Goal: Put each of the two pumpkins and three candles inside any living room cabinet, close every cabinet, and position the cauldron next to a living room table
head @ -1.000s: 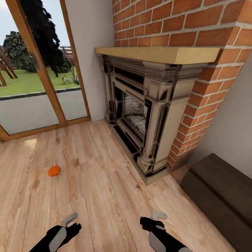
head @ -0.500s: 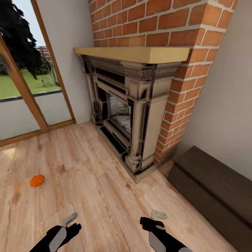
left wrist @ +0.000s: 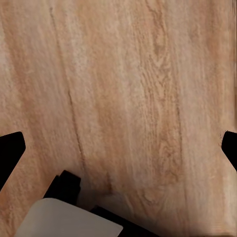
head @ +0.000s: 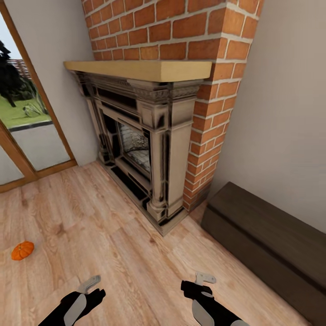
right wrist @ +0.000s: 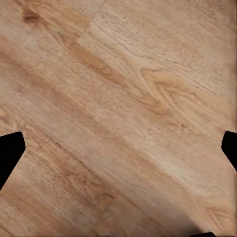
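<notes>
One small orange pumpkin sits on the wooden floor, out toward the floor's left side and well apart from everything else. It is ribbed and rests alone on the pale planks, between the glass door at the far left and the robot's left arm.

The long, low, dark brown cabinet stands on the floor against the grey wall on the right, its flat top bare and its front shut as far as can be seen. Its far end lies just beside the corner of the brick chimney. The fireplace fills the middle of the room's far side, with a pale wooden mantel across its top and a beige carved surround below.

The left gripper hangs low above the floor, its two dark fingertips spread wide with nothing between them but bare planks. The right gripper hangs likewise, its fingertips far apart over empty floorboards, holding nothing. From above, both arms reach forward at the near edge of the floor, the left one nearer the pumpkin, the right one nearer the cabinet, neither touching anything.
</notes>
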`<state>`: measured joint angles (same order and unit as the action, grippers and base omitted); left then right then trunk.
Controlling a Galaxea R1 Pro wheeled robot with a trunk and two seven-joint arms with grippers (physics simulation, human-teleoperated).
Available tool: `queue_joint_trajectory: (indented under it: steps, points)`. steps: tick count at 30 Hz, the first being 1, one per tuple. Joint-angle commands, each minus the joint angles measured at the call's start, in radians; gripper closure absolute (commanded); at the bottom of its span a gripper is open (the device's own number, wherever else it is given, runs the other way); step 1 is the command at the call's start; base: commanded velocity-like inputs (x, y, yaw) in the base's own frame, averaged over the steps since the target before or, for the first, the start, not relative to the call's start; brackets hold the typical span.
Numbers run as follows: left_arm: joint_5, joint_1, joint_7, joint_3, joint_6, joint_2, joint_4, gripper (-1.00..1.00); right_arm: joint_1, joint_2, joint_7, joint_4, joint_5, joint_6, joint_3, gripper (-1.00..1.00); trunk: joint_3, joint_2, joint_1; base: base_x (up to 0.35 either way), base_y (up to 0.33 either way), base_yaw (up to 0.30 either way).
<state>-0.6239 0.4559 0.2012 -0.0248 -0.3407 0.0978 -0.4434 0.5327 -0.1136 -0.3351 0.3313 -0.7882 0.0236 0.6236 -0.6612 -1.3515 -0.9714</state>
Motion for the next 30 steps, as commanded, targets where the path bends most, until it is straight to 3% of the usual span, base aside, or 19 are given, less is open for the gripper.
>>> queue_joint_trajectory:
  steps: [1,30]
  points:
    - [-0.01,0.0,0.007,-0.003,-0.004,0.001,-0.003,-1.0,0.001,0.0,-0.003,0.0,-0.009,0.002,0.008,-1.0,-0.001,-0.001,0.0,0.0,0.0,-0.281]
    - [-0.01,0.0,0.007,-0.004,-0.004,0.0,-0.003,-1.0,0.001,0.0,0.005,-0.001,-0.009,0.001,0.008,-1.0,0.006,-0.001,0.0,0.0,0.0,-0.28]
